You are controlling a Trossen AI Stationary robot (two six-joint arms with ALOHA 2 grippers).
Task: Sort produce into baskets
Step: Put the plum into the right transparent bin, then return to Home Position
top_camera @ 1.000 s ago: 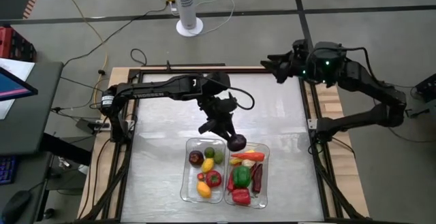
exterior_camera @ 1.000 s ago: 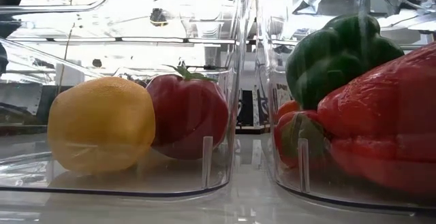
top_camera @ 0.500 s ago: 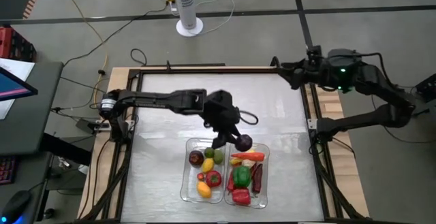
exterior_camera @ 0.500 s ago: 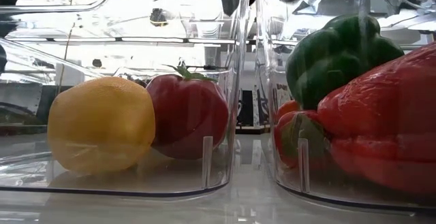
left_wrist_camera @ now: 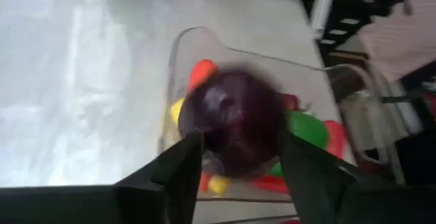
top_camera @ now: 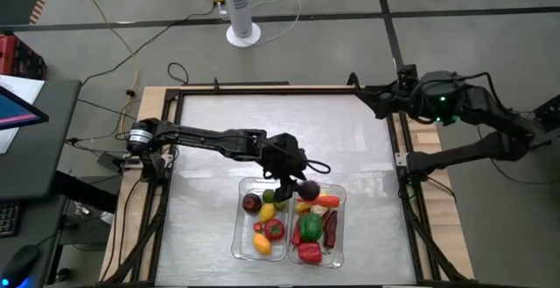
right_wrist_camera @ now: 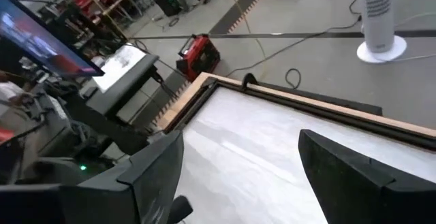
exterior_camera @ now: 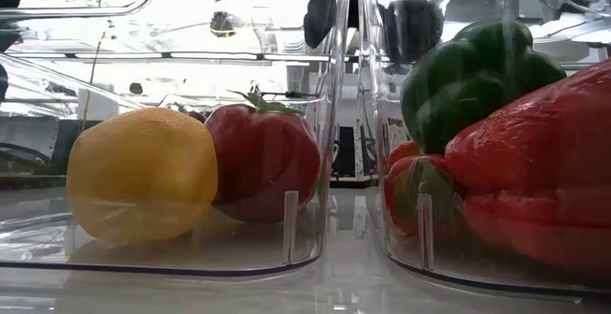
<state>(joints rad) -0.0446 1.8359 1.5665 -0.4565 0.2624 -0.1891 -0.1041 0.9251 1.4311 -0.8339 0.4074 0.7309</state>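
Left gripper (left_wrist_camera: 235,159) hung over the right-hand basket (top_camera: 339,227), pinching a dark purple round piece (left_wrist_camera: 235,125) — loosely. Best let go low and centred, clear of the rim. Right gripper (right_wrist_camera: 235,176) waited spread at the worktop's (top_camera: 210,139) far right corner — empty.

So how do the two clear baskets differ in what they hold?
The left basket holds round pieces: a yellow one, a red one, a dark red one. The right basket holds peppers, green and red, and long pieces; only over it hangs a dark purple piece. Both are clear, rectangular, side by side.
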